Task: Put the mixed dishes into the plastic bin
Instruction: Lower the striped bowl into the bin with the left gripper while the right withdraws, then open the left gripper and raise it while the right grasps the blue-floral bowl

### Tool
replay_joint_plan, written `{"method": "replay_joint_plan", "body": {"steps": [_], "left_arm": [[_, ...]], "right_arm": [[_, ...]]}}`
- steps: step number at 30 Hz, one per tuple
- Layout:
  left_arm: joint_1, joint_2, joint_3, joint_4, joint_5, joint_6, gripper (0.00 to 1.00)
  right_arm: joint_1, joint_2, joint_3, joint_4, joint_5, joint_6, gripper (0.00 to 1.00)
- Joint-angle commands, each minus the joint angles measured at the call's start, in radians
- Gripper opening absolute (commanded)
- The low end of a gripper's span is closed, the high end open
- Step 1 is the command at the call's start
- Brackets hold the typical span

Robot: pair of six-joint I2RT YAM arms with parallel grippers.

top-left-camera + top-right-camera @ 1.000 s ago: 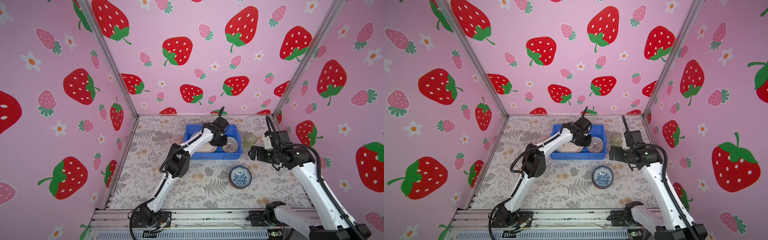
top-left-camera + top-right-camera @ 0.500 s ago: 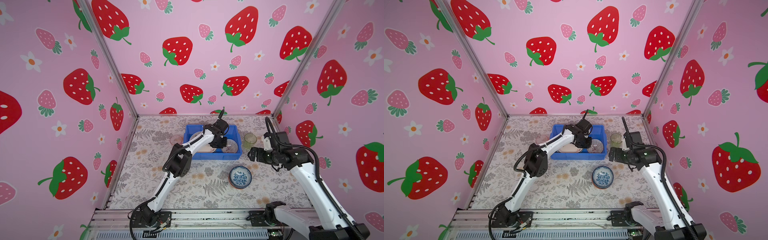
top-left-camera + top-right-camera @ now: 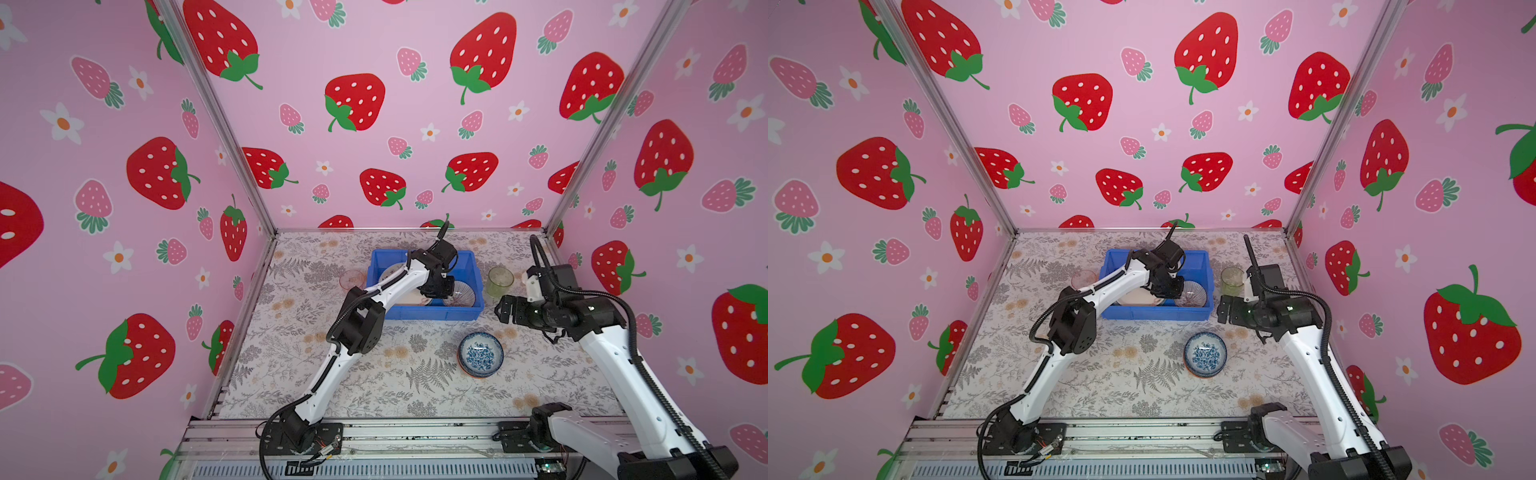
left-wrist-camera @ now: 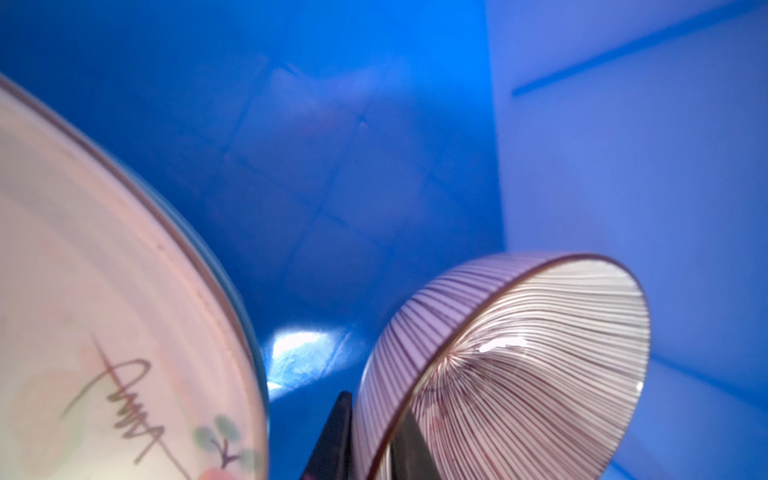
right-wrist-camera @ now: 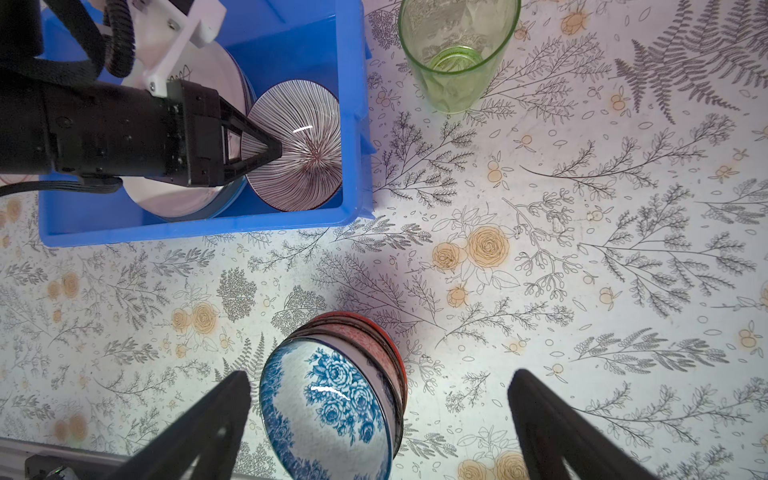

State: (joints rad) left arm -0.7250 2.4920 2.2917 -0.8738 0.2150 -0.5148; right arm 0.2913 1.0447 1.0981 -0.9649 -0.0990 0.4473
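The purple-striped bowl (image 5: 307,145) has fine dark lines radiating from its centre over a white glaze and a thin brown rim. It sits tilted inside the bright blue bin (image 5: 353,124), in the near corner on the right arm's side, just beside a cream plate (image 4: 104,332) with a dark scribble and a small tree drawing. That plate lies on top of other plates in the bin.

The left gripper (image 5: 266,149) reaches into the bin with its 2 fingers close together on either side of the bowl's rim. I cannot tell whether they pinch it or merely flank it. The right gripper (image 5: 378,374) hangs with its jaws spread wide and holds nothing. It is above a blue rose-print bowl (image 5: 328,407) nested on a red-speckled one, out on the tabletop (image 5: 582,249).

A green tumbler (image 3: 500,280) stands upright just outside the bin's right end and a pink tumbler (image 3: 352,278) just outside its left end.

The tabletop carries a pale print of grey ferns and orange roses. The walls (image 3: 374,104) are pink with red strawberries and white flowers, joined by metal corner posts.
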Motion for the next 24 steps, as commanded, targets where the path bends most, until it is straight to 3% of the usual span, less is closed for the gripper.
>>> {"method": "replay_joint_plan", "body": {"steps": [1, 17, 24], "left_arm": [[-0.015, -0.017, 0.049, -0.002, 0.042, -0.004, 0.25], [-0.015, -0.103, 0.055, -0.019, 0.041, 0.001, 0.72], [-0.017, -0.182, 0.045, -0.042, 0.037, 0.019, 0.9]], "right_arm": [[-0.008, -0.017, -0.01, 0.002, -0.01, -0.016, 0.99], [-0.01, 0.001, -0.015, -0.019, 0.002, -0.016, 1.0], [-0.01, 0.009, -0.019, -0.055, 0.006, -0.016, 0.96]]}}
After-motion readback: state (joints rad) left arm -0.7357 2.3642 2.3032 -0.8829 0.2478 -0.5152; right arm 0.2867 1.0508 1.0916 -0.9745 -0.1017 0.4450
